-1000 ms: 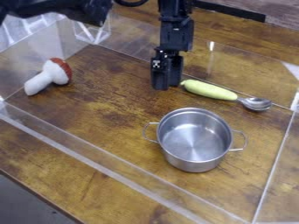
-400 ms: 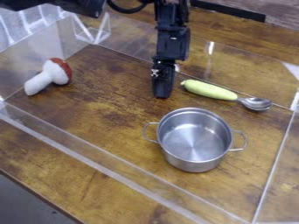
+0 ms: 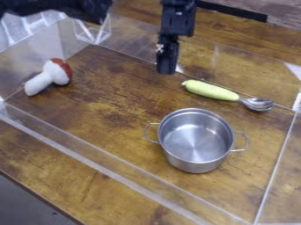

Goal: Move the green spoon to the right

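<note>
The green spoon (image 3: 223, 93) lies on the wooden table at the right, its yellow-green handle pointing left and its silver bowl at the far right. My gripper (image 3: 166, 66) hangs to the upper left of the spoon, raised above the table and apart from it. Its fingers are pressed together with nothing between them.
A steel pot (image 3: 196, 138) stands in front of the spoon, near the middle right. A toy mushroom (image 3: 48, 76) with a red cap lies at the left. Clear plastic walls (image 3: 106, 163) ring the work area.
The gripper has shut and risen away from the table, moving up and back from beside the spoon's handle. The spoon has not moved.
</note>
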